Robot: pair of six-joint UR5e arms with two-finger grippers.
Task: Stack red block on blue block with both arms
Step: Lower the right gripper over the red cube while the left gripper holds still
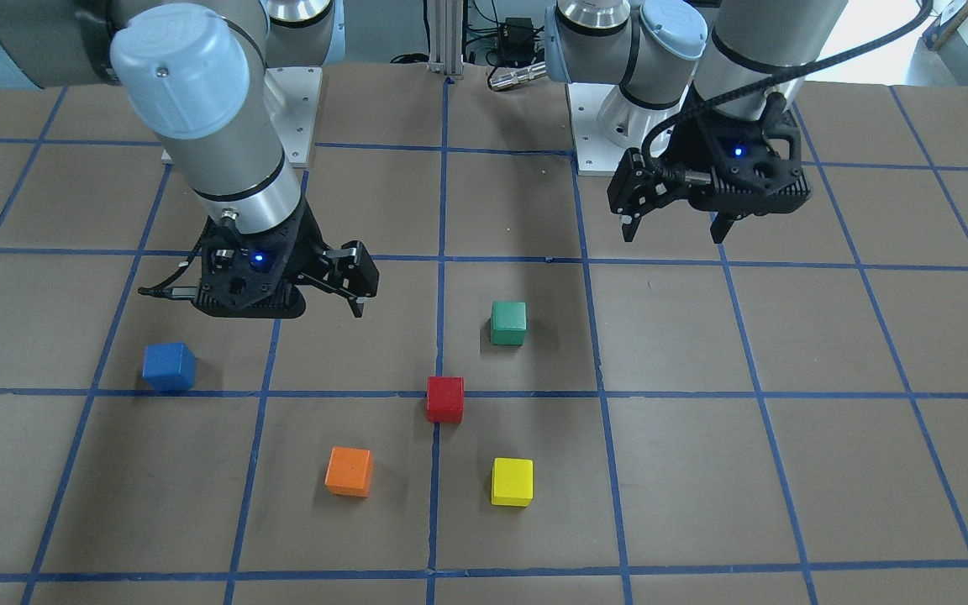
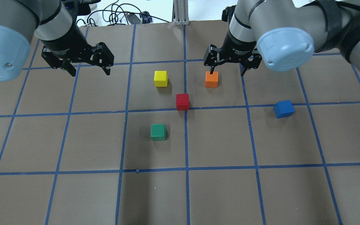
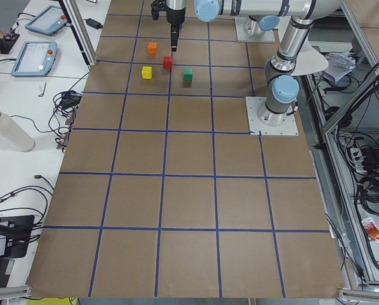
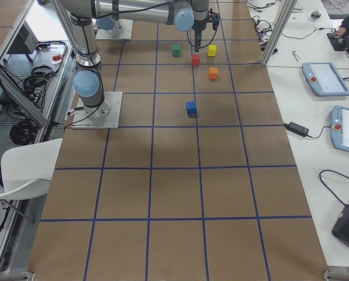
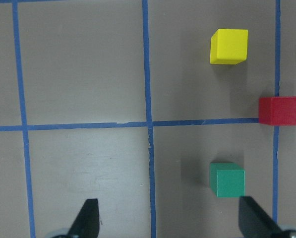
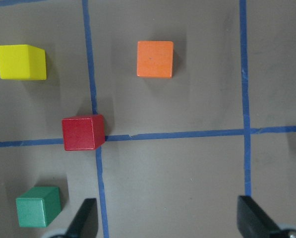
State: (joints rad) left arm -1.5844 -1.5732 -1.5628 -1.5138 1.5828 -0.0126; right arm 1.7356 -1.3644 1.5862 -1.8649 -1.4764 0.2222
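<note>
The red block (image 2: 182,101) sits on a blue tape line near the table's middle; it also shows in the front view (image 1: 445,398). The blue block (image 2: 283,108) lies alone on the robot's right side, apart from the other cubes, and shows in neither wrist view. My left gripper (image 2: 90,74) is open and empty, raised above the table well to the left of the cubes. My right gripper (image 2: 226,73) is open and empty, raised between the red and blue blocks. The right wrist view shows the red block (image 6: 83,132) ahead of the open fingers (image 6: 83,220).
An orange cube (image 2: 211,79), a yellow cube (image 2: 161,78) and a green cube (image 2: 158,132) stand around the red block. The brown table (image 2: 73,193) carries a blue tape grid. Both arm bases are bolted at the table's robot edge.
</note>
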